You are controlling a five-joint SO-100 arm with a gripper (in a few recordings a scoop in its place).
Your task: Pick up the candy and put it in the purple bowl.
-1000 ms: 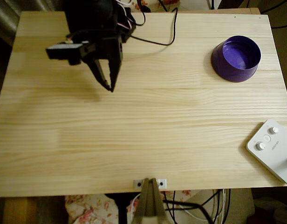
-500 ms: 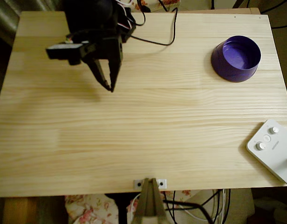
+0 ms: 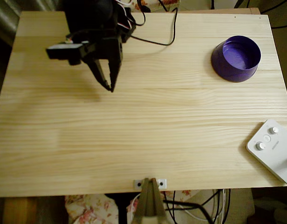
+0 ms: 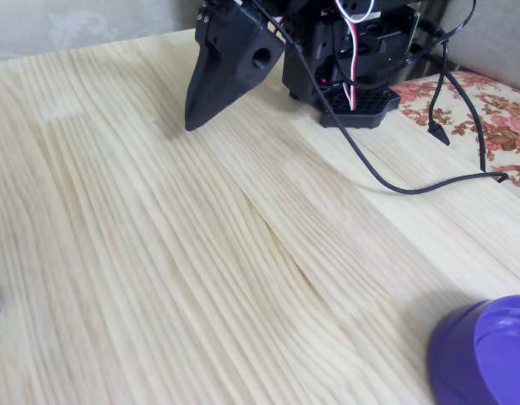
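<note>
Hanging above the pale wooden surface (image 3: 143, 130), toward its upper left in the overhead view: one black claw (image 3: 108, 85), pointing down at the boards. Pressing its two fingers together at the tips, clenched, with nothing seen pinched between them and only a narrow slit opening higher up between the fingers. Showing in the fixed view as one dark wedge (image 4: 192, 122), tip hovering just over the wood, beside the arm's black base (image 4: 353, 76) with its red and white wires.

Sitting upright on the surface at the upper right of the overhead view: one purple bowl (image 3: 222, 65), round, mouth facing up, inside looking bare. Standing well apart from the claw, with about a third of the width of the surface lying between them. Peeking in at the lower right corner of the fixed view (image 4: 471, 354), cut off by the edge.

Trailing from the arm across the boards: one thin black cable (image 3: 157, 43), curving over the wood in the fixed view (image 4: 387, 181) and ending near a flowered cloth (image 4: 488, 110).

Resting at the lower right corner of the overhead view: one white box (image 3: 273, 149) with round knobs, partly overhanging the edge. Clamping onto the near edge at its middle: one small metal bracket (image 3: 150, 183).
</note>
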